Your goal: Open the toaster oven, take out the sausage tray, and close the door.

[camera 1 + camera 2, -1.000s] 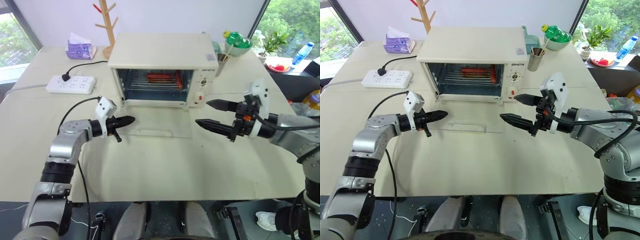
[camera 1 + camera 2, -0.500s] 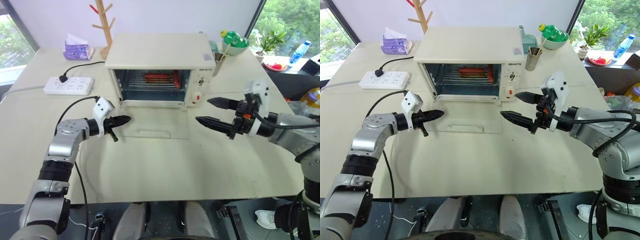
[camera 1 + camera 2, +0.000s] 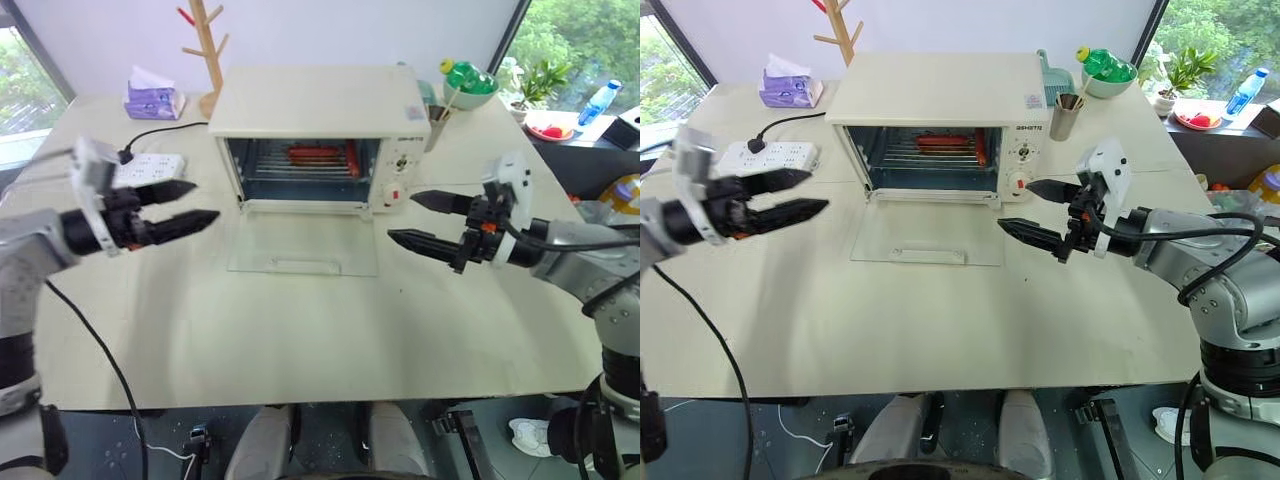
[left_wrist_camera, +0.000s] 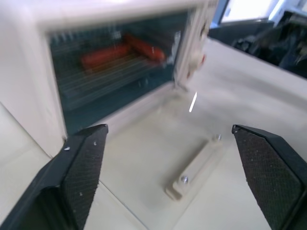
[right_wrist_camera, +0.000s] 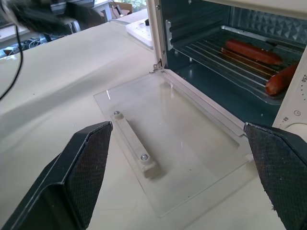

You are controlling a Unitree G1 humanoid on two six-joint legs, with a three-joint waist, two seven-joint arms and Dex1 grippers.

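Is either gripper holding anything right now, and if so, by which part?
Nothing is held. The left gripper and right gripper both hover open above the table, apart from the lowered door; the sausage tray sits inside the toaster oven.

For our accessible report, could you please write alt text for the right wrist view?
The toaster oven stands open, its glass door lying flat on the table, and the sausage tray with reddish sausages sits inside. The right gripper has its black fingers spread wide, holding nothing.

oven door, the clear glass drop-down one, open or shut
Open: the clear glass door lies flat on the table before the cream-white toaster oven.
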